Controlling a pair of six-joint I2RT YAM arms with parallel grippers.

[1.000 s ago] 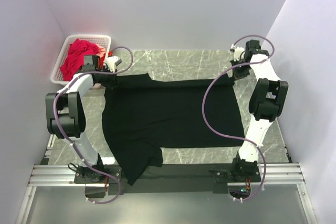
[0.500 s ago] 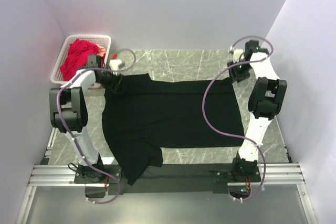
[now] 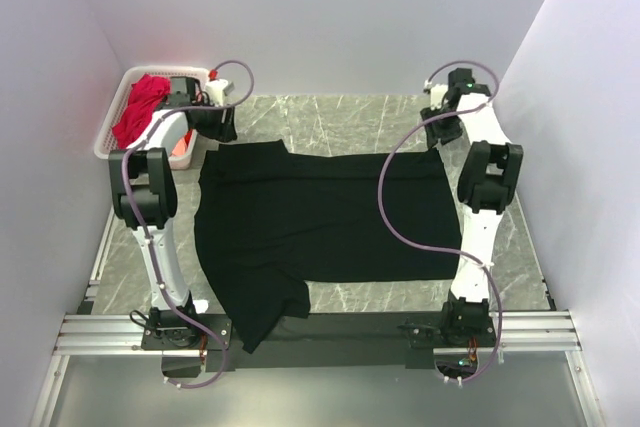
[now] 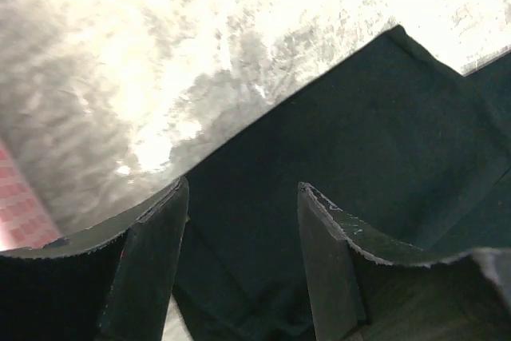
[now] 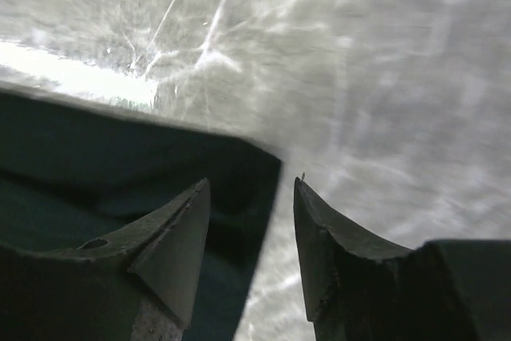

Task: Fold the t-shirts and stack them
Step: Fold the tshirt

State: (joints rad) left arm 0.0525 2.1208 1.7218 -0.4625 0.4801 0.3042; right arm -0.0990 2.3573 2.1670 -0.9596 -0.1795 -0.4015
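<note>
The large black t-shirt (image 3: 320, 217) lies spread flat on the marble table, one sleeve hanging toward the near edge. My left gripper (image 3: 224, 129) hovers open just above the shirt's far left corner. In the left wrist view the black cloth (image 4: 359, 141) shows below the gripper (image 4: 242, 191), with nothing between the fingers. My right gripper (image 3: 441, 135) is open over the far right corner. In the right wrist view that corner (image 5: 96, 149) lies under the gripper (image 5: 250, 185), free of it. A crimson red t-shirt (image 3: 140, 107) lies bunched in the basket, with a salmon pink bit (image 3: 182, 150) beside it.
The white lattice basket (image 3: 170, 71) stands at the far left corner against the wall. Bare marble (image 3: 340, 112) stretches beyond the shirt's far edge. Walls close in left, right and behind. A metal rail (image 3: 320, 332) runs along the near edge.
Both grippers went from shut to open, letting go of the black t-shirt's far corners, and moved away toward the back. The shirt's far edge now lies flat.
</note>
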